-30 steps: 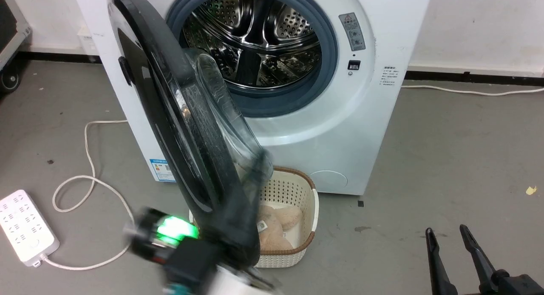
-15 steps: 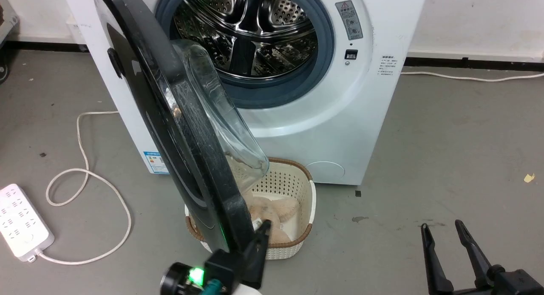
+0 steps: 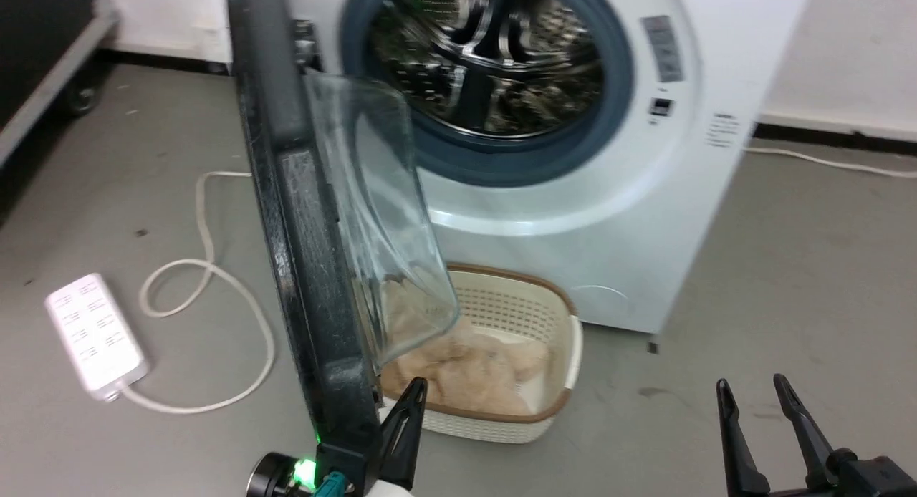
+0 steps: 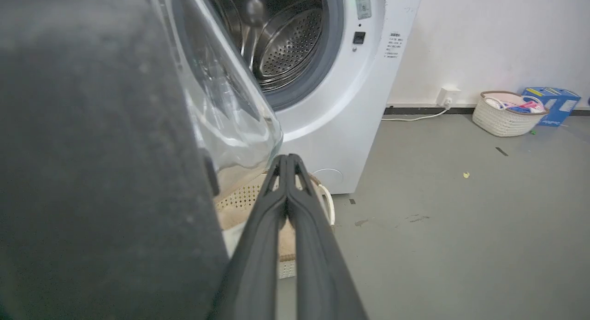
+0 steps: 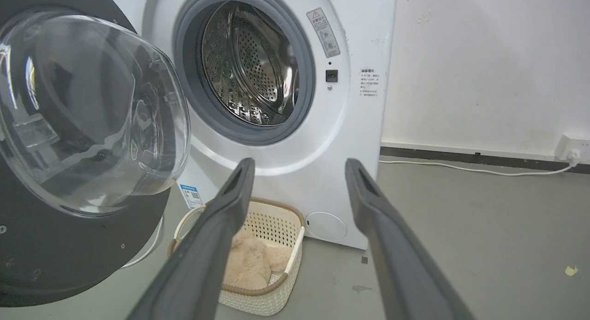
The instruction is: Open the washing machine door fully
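Grey concrete floor (image 3: 788, 268), some stains. Washer (image 3: 645, 218) stands on it against the wall. White basket (image 3: 487, 429) with beige cloth sits just in front of the washer. Power strip (image 3: 93, 336) lies well off to the left, its white cable (image 3: 206, 228) looped beside it. By the far wall: second basket (image 4: 504, 115), blue box (image 4: 551, 105) touching it. Yellow scrap (image 4: 466, 174) sits on open floor.

Even, diffuse indoor light with soft, faint shadows. Head view is motion-blurred: drum (image 3: 487, 60) smeared, green LED (image 3: 304, 472) glowing at the bottom edge. Left wrist view has the washing machine door (image 4: 92, 172) close and out of focus; right wrist view shows white glare on its glass.
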Available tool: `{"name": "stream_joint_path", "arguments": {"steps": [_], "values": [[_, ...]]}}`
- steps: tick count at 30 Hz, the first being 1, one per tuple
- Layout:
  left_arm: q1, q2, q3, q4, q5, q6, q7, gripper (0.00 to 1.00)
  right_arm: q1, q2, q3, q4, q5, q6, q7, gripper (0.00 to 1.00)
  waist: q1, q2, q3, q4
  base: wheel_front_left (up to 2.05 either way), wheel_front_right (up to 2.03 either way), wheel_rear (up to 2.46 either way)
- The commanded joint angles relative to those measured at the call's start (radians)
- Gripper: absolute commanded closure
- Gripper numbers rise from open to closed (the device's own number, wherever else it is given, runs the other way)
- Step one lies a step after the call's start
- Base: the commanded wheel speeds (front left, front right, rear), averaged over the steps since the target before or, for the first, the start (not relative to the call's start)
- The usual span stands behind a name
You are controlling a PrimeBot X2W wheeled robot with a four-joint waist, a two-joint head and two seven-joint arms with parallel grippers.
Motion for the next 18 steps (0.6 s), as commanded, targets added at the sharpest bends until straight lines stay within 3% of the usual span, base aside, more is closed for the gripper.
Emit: {"name": "stream_joint_path", "arguments": {"steps": [1, 10, 18], "values": [[0.015, 0.008, 0.012, -0.002, -0.010, 0.012, -0.006, 1.00, 0.006, 0.003, 0.001, 0.004, 0.006, 0.001, -0.005, 0.00, 0.0000, 0.0000, -0.013, 0.063, 0.00, 0.00, 0.00], [-0.015, 0.044, 0.076, -0.018, -0.031, 0.037, -0.005, 1.00, -0.008, 0.003, 0.027, 0.007, -0.009, 0.001, -0.005, 0.00, 0.0000, 0.0000, 0.024, 0.215, 0.00, 0.00, 0.00], [-0.092, 0.136, 0.234, -0.004, -0.093, 0.059, -0.003, 1.00, -0.044, 0.003, 0.041, 0.006, -0.046, 0.001, -0.005, 0.00, 0.0000, 0.0000, 0.111, 0.263, 0.00, 0.00, 0.00]]}}
